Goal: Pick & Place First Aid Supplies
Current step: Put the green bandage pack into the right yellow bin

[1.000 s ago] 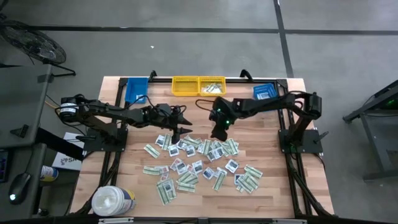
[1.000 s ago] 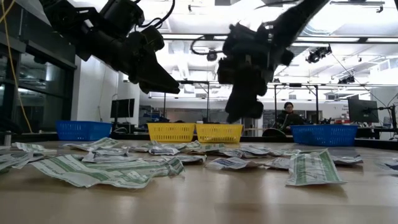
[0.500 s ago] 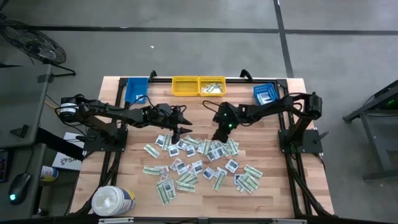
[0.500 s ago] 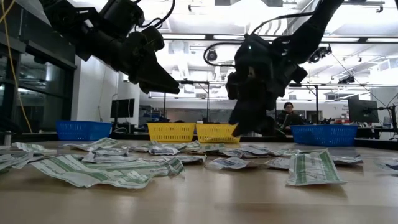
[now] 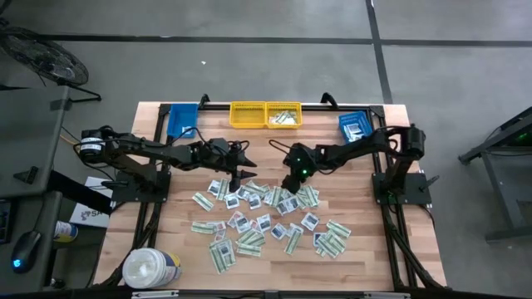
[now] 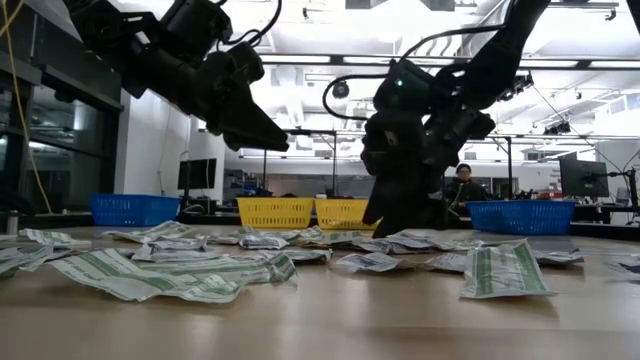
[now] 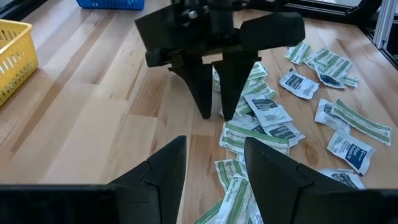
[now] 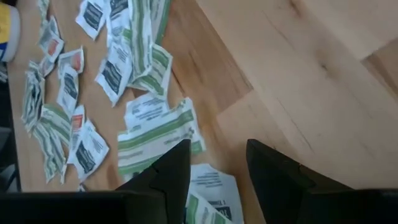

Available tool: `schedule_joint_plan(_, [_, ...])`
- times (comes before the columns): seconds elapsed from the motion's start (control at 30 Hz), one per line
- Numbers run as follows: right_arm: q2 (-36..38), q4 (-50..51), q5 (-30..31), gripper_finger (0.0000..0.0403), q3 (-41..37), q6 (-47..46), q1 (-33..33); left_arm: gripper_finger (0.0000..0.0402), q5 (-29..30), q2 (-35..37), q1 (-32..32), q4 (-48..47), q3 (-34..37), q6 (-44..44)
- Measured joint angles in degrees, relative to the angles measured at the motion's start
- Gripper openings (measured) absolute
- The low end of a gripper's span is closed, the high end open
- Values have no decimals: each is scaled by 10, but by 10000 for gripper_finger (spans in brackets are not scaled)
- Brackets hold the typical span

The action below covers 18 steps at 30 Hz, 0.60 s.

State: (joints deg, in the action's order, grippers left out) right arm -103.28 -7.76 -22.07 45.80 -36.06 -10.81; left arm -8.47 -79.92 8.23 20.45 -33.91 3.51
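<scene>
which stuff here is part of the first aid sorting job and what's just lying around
Job: first aid packets scattered on the table; yellow bins; blue bins; left gripper and right gripper, both open.
Lying about: white tub.

A grey concrete floor [image 5: 249,58] surrounded the wooden table [image 5: 183,249]; bright ceiling lights [image 6: 330,20] lit a workshop with dark windows [image 6: 40,150].

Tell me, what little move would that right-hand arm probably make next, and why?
Probably a short drop straight down, then a pinch. The right gripper hangs open and empty at the far edge of the scattered first aid packets, its fingers pointing at a green-white strip lying flat on the table. The left gripper waits open nearby.
</scene>
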Motion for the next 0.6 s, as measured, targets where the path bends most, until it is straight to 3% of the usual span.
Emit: schedule_joint_plan(0.6, [-10,-29,3,151,0,-42,26,162,-1,0,0,-10,0,0])
